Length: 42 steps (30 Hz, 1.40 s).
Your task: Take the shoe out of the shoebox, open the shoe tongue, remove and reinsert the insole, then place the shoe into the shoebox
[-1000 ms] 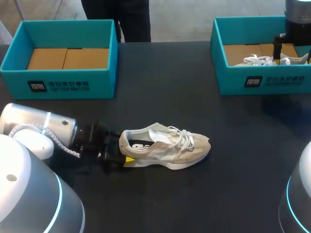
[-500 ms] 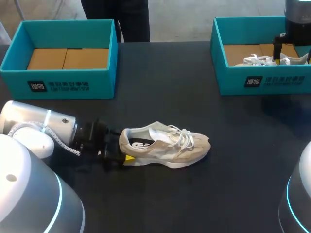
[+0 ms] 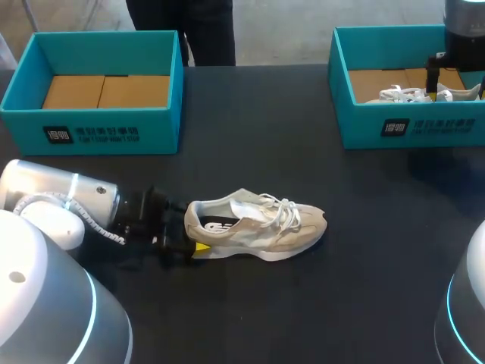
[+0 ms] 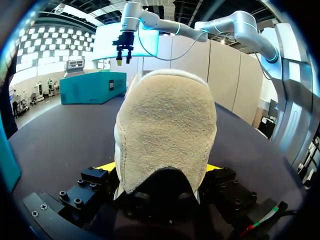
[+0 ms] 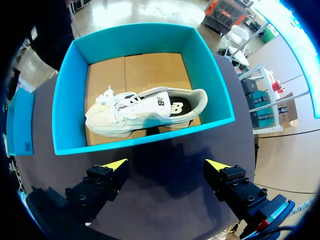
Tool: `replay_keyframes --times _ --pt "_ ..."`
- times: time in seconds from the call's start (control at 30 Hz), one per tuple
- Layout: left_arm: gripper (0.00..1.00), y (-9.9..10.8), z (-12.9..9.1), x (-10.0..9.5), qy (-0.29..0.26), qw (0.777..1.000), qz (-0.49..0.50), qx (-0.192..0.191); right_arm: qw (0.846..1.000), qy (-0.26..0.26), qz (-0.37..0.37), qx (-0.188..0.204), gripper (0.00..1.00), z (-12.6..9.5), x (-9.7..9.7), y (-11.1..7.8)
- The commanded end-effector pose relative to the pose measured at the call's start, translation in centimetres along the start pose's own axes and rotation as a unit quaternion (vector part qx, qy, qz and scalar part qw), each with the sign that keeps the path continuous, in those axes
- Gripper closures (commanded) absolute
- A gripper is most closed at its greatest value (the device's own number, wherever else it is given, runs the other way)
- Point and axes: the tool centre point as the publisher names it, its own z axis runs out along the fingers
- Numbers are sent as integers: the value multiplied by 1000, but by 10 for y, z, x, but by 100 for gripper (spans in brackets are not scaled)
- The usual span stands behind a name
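A beige shoe stands on its sole on the black table, toe to the right. My left gripper is at its heel with one finger on each side, shut on it. In the left wrist view the heel fills the space between the yellow tips of the left gripper. A white shoe lies in the teal shoebox at the back right. My right gripper hangs open above that shoebox, holding nothing. It shows as the right gripper in the head view.
A second teal shoebox with a cardboard floor stands at the back left, with no shoe in it. Bare black tabletop lies between the two boxes and in front of the beige shoe.
The beige shoe has shifted slightly left and back with my left gripper at its heel. The right arm has not moved.
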Motion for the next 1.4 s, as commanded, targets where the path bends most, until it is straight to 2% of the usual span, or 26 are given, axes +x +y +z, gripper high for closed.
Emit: replay_keyframes --times 0.03,0.57,0.77,0.9,1.0,1.2,1.4 --pt "100 3 1 1 -1 1000 0 -1 1000 1 1 -1 0 0 0 -1" --pt "100 3 1 1 -1 1000 0 -1 1000 -3 4 7 0 2 3 1" --pt "100 3 1 1 -1 1000 0 -1 999 36 -3 6 0 -7 7 -6" --pt "100 3 1 1 -1 1000 0 -1 999 28 -22 14 0 -16 19 -12" --pt "100 3 1 1 -1 1000 0 -1 998 50 -29 19 0 -19 29 -21" --pt "100 3 1 1 -1 1000 0 -1 997 67 2 24 0 -24 52 -45" --pt "100 3 1 1 -1 1000 0 -1 998 56 21 26 0 -38 78 -66"
